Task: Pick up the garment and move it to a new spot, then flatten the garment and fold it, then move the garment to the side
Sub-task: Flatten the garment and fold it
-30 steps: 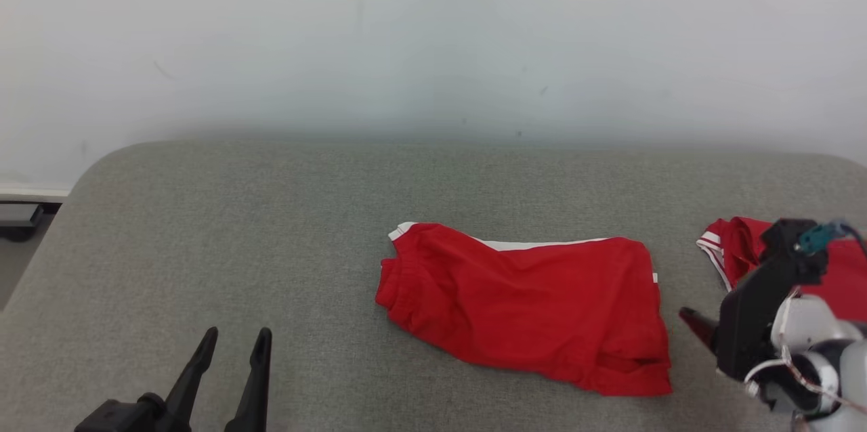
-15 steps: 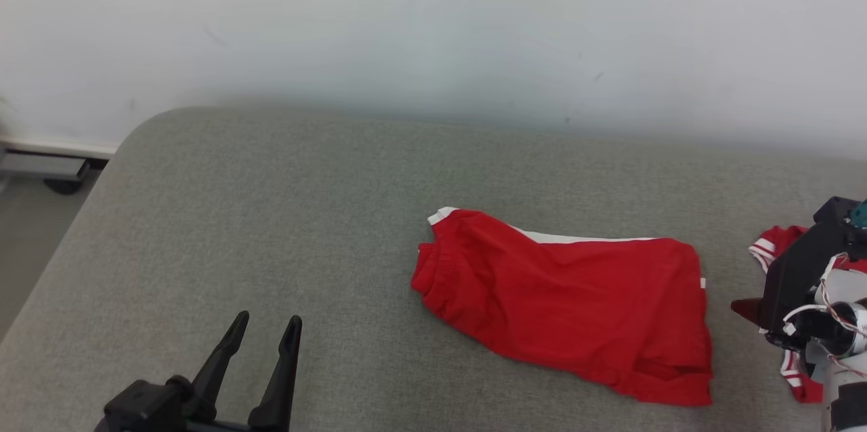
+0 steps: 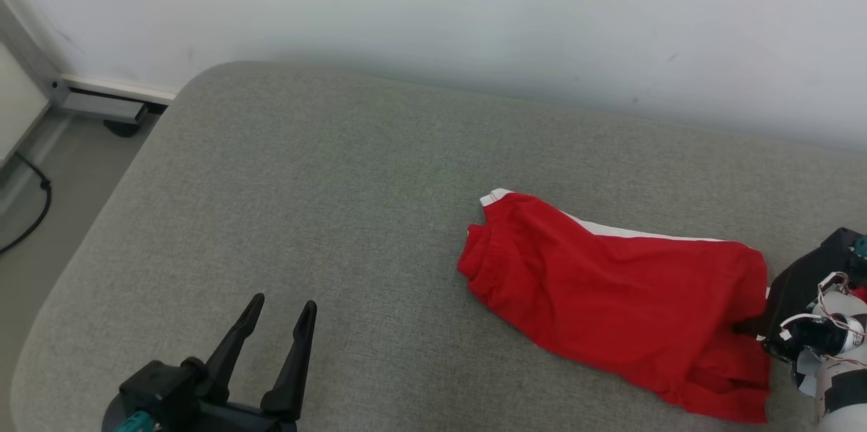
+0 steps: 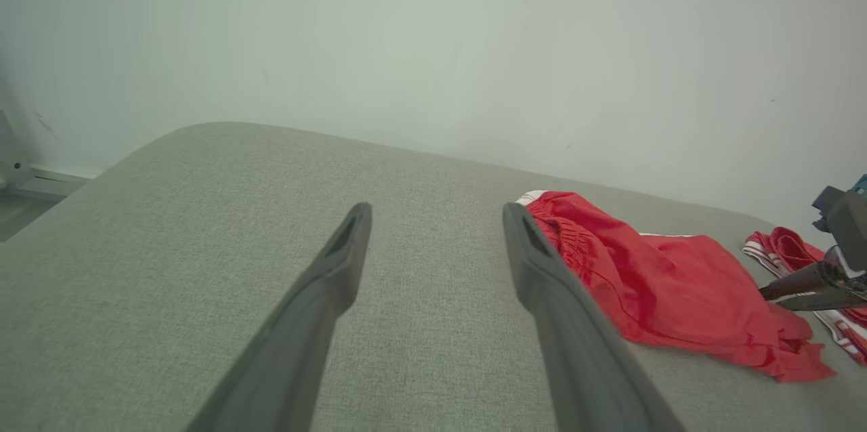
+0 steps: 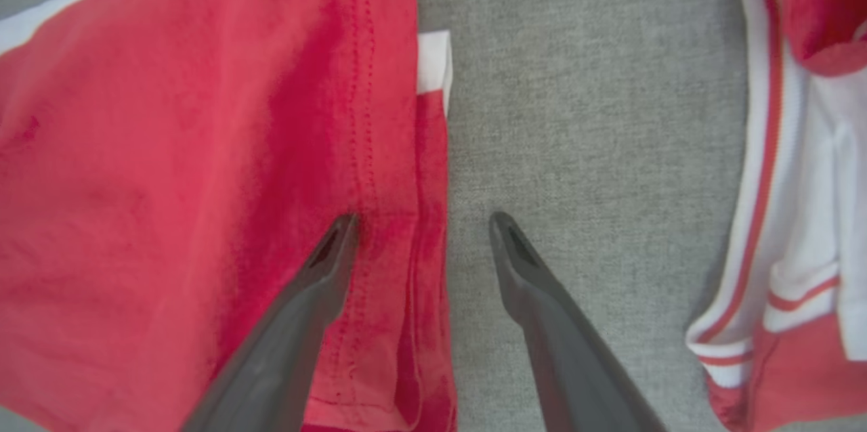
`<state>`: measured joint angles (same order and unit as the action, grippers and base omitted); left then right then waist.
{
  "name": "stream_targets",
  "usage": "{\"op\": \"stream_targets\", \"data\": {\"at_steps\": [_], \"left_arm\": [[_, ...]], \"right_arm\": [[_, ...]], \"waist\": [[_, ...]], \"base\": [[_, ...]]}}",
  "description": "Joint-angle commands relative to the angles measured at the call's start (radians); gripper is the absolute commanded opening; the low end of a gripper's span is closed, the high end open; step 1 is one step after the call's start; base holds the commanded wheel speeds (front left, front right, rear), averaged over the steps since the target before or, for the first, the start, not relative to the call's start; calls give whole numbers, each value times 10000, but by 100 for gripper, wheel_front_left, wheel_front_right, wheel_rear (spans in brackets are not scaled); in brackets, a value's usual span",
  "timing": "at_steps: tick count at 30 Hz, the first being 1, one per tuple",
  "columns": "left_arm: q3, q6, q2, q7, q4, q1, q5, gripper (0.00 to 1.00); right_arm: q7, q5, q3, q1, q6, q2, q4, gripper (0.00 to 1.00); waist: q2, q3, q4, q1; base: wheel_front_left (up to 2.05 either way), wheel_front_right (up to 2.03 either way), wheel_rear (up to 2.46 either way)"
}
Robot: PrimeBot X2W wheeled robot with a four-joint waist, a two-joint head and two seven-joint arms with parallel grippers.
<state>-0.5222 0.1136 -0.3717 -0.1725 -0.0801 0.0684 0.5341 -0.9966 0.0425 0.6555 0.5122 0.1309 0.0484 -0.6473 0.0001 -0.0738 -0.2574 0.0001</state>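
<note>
Red garment [image 3: 616, 303] on the grey surface [image 3: 305, 181], with both grippers released and empty.

In the head view, the garment is seen lying loosely rumpled toward the surface's right side, well apart from its rounded left corner. The left gripper [image 3: 284, 301] is held spread over the near left part, with nothing gripped. In the left wrist view, the gathered waistband [image 4: 562, 229] is shown as the end nearest that gripper. In the right wrist view, the right gripper [image 5: 423, 217] is parted astride the stitched hem [image 5: 366, 114], one finger over cloth and one over bare surface; contact cannot be told. A second striped garment [image 5: 799, 181] lies near. The cloth is judged light, limp and unbreakable. Sagging is expected when it is lifted, so the hem corners or the waistband are best pinched.
</note>
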Motion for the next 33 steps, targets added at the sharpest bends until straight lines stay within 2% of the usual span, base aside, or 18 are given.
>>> {"op": "stream_targets", "data": {"at_steps": [1, 7, 8, 10, 12, 13, 17, 23, 27, 33], "left_arm": [[0, -43, -18, -29, 31, 163, -48, 100], [-69, -90, 0, -54, 168, 196, 31, 100], [-70, -94, -1, -65, 180, 193, 46, 100], [-71, -98, 0, -78, 213, 186, 86, 100], [-79, -106, 0, -93, 244, 177, 122, 100], [-82, -107, 4, -100, 254, 169, 138, 100], [-87, -108, 2, -130, 315, 118, 193, 100], [-33, -55, -47, -154, 348, -32, 278, 100], [-26, -31, -90, -179, 350, -126, 294, 100], [-60, -2, -115, -175, 315, -222, 356, 100]], "right_arm": [[90, 158, 124, 140, -6, 45, -110, 100], [538, 979, 892, 598, -6, -15, -1370, 100], [579, 1083, 974, 670, -6, -17, -1510, 91], [668, 1285, 1124, 833, -6, -25, -1806, 49], [797, 1482, 1222, 972, -6, -25, -2102, 23], [869, 1539, 1263, 1035, -6, -23, -2250, 0], [1144, 1874, 1401, 1240, -6, -9, -2562, 0], [1091, 2439, 1612, 1582, -6, 46, -2107, 0], [616, 2747, 1624, 1532, -6, 44, -1464, 0], [-437, 2842, 1366, 1082, -6, 41, 233, 0]], "waist": [[-1, -102, -154, -1], [-1, -61, -355, -1], [-1, -46, -371, -1], [-1, -13, -396, -1], [-1, 23, -407, -1], [-1, 38, -405, -1], [-1, 147, -374, -1], [-1, 342, -232, -1], [-1, 496, -149, -1], [-1, 710, -144, -1]], "base": [[0, 0, 0], [0, 0, 0], [0, 0, 0], [0, 0, 0], [0, 0, 0], [0, 0, 0], [0, 0, 0], [0, 0, 0], [0, 0, 0], [0, 0, 0]]}}
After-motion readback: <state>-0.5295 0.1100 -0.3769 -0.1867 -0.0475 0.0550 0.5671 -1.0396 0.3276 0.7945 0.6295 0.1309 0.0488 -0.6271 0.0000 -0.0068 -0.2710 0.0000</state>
